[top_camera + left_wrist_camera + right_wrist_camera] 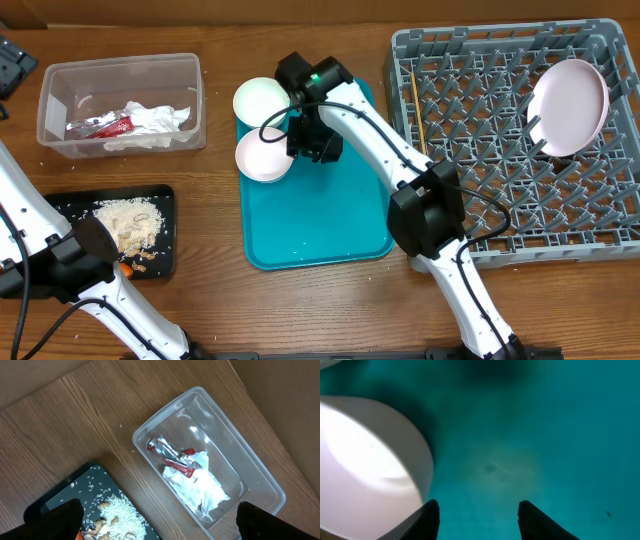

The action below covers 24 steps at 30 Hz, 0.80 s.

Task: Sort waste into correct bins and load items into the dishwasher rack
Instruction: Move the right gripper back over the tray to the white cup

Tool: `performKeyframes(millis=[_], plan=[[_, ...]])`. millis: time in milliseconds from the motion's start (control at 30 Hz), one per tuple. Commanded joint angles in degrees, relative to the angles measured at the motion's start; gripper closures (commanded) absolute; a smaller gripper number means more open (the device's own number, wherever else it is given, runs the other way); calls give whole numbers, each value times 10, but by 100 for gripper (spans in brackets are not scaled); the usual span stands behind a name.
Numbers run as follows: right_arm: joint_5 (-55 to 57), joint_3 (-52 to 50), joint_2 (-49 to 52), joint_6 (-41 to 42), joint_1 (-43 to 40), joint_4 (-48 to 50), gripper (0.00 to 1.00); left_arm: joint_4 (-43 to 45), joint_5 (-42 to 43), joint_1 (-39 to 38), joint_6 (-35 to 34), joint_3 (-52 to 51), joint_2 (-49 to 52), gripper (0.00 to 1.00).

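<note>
The right fingers (535,522) stood half-open, empty, over the teal tray (545,435) — a small white bowl (370,460) just beside them at ten o'clock — while the left fingers (272,522) gaped wide, empty.

Both arms are built alike, with smooth white shells on the right arm (375,135) and the left arm (130,305), broken up by chunky black joint housings (425,212). Thin black cables (505,212) loop alongside. A small green light (314,76) glows near the right wrist, and the fingers (427,521) are plain black.
</note>
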Motion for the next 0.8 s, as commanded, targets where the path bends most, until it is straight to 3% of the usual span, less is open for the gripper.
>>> performKeyframes(millis=[0, 267, 533, 600, 700, 733, 767], plan=[[15, 3, -2, 5, -1, -3, 46, 1, -5, -4, -8, 1, 5, 0], [-96, 3, -3, 5, 0, 38, 49, 1, -5, -4, -8, 1, 5, 0], [-64, 27, -18, 4, -14, 46, 48, 1, -5, -4, -8, 1, 5, 0], [-50, 37, -30, 4, -24, 43, 43, 1, -5, -4, -8, 1, 5, 0], [-10, 49, -50, 1, -44, 37, 7, 1, -5, -4, -8, 1, 5, 0], [-5, 50, -51, -5, -49, 38, 0, 1, -5, -4, -8, 1, 5, 0], [-5, 50, -51, -18, -55, 44, 0, 1, -5, -4, -8, 1, 5, 0]])
